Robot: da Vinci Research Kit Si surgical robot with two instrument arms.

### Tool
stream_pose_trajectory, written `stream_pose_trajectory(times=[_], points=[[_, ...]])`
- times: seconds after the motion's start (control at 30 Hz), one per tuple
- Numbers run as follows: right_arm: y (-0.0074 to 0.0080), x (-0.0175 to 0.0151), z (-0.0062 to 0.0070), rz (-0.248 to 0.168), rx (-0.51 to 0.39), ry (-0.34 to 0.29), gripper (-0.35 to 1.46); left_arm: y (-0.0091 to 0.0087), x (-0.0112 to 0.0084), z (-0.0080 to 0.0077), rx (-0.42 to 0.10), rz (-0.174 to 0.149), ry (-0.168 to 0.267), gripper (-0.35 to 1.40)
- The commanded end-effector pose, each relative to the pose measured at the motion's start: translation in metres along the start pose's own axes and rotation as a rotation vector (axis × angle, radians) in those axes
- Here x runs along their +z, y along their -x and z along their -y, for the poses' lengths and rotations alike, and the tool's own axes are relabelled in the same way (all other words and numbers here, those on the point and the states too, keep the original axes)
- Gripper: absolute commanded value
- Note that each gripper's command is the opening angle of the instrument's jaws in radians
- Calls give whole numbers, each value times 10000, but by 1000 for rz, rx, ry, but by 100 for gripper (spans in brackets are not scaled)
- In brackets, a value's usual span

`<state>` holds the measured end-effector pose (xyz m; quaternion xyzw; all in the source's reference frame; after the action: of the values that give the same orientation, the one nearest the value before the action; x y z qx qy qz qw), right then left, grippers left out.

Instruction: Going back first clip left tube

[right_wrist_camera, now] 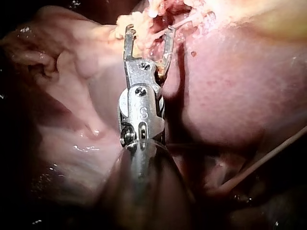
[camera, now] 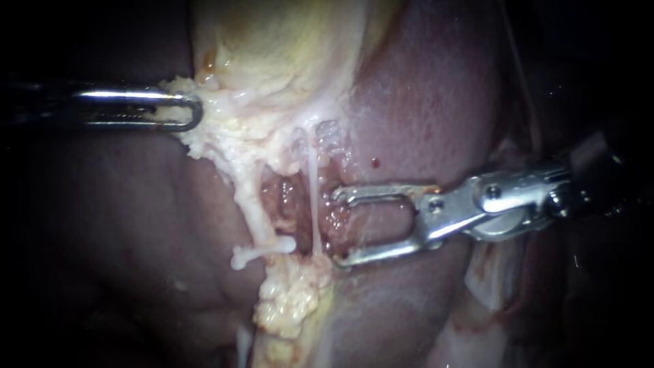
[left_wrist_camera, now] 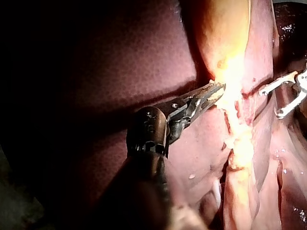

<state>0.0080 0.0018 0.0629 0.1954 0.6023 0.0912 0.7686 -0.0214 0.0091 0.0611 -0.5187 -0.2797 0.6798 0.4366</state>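
At the bottom centre, nearest the camera, a lumpy yellow fat pad [camera: 289,300] rests on the dark red liver [camera: 436,102]. Just above it the right instrument [camera: 338,226] enters from the right, its jaws spread wide and gripping nothing; raw red tissue shows in the gap. A thin pale strand [camera: 312,177] runs upright just left of the jaw tips, between them and the left tube [camera: 246,204]. That tube is a thicker whitish cord slanting down the centre; a white clip [camera: 266,251] lies across its lower end, apart from the jaws. At upper left the left instrument [camera: 194,112] clamps fatty tissue [camera: 204,136] edging the pale yellow gallbladder [camera: 272,41].
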Motion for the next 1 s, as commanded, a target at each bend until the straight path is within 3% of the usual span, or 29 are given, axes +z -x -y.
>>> stream_pose_trajectory(times=[0.03, 0.4, 0.53, 0.77, 1.0], points=[[-2, -6, 0, 1, 3, 11, 50, 0, 0, 0, 0, 0, 1, -35], [-4, -31, 2, 23, 6, 18, 50, 3, 6, 1, 2, -2, -3, -35], [-4, -31, 4, 49, 3, 15, 50, 15, 23, 5, 10, -2, -15, -35], [-4, -31, 4, 49, 3, 15, 50, 31, 60, 16, 29, 16, -7, -35], [-4, -32, 4, 49, 4, 12, 50, 37, 70, 20, 34, 20, -5, -35]])
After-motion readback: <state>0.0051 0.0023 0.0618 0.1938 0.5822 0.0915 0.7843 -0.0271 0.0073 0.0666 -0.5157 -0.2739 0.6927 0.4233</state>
